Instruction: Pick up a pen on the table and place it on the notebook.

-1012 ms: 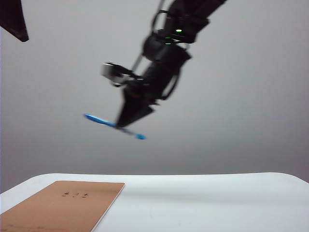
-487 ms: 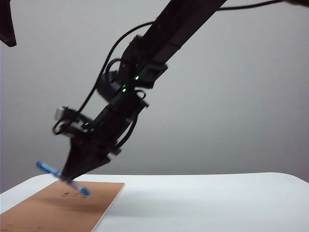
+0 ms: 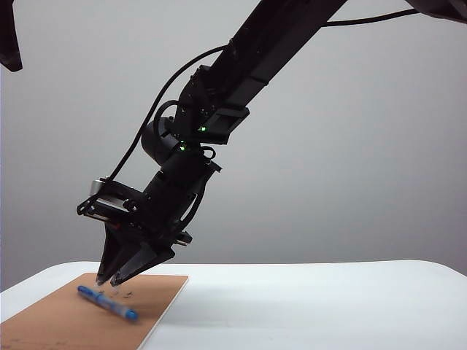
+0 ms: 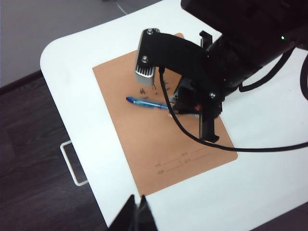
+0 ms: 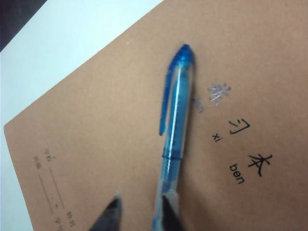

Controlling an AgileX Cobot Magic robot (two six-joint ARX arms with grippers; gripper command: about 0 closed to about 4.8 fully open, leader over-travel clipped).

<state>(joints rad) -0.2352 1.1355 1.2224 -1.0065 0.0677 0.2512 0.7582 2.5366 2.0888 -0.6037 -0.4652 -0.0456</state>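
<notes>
Releasing: my right gripper [image 3: 114, 278] is parting narrowly over the pen [image 3: 108, 302], lying on the notebook [image 3: 44, 324]; left gripper [image 4: 136, 214] is idling, seemingly closed. Next, lifting clear.

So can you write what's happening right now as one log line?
pen: lying on notebook | right gripper: open, just above pen | left gripper: shut, off the notebook | step: pen placed

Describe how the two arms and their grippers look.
Right arm: black, boxy links, looping black cable, green indicator lights, a silver camera block. Right gripper: black, tapering to pointed fingers. Left gripper: only dark finger ends show.
</notes>
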